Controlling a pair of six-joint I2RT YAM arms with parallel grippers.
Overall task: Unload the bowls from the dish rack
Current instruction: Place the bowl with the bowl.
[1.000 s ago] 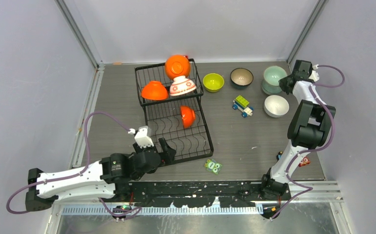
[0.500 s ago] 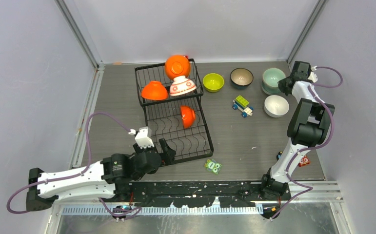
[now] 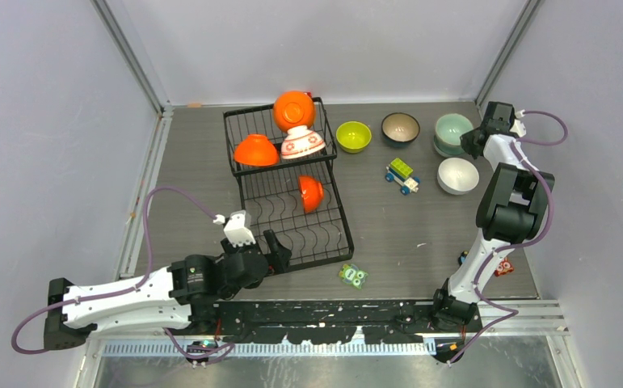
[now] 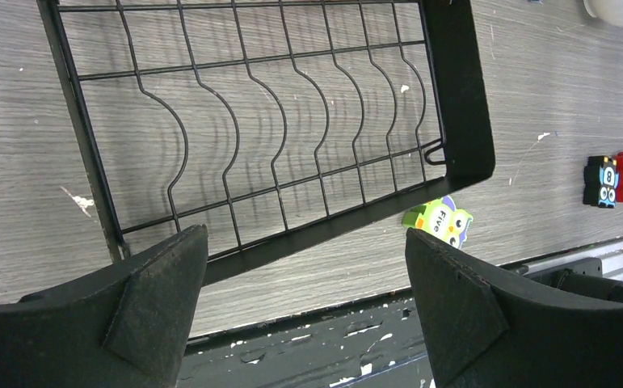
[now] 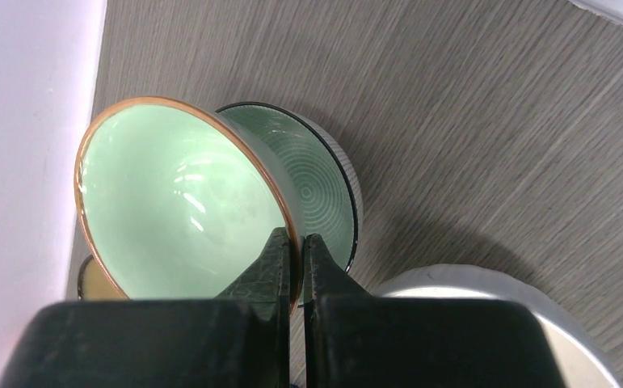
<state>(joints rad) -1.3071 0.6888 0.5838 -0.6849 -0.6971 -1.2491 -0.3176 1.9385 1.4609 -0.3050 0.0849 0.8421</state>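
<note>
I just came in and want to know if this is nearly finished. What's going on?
The right hand is shut on the rim of a pale mint glazed bowl, tilted over a teal ringed bowl at the far right. The left hand hangs open at the near edge of the black wire dish rack, holding nothing. Three glossy orange bowls and a white red-flowered bowl are in the rack.

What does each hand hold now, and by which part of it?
The right hand pinches the pale mint bowl by its rim. The left hand is open and holds nothing.
</note>
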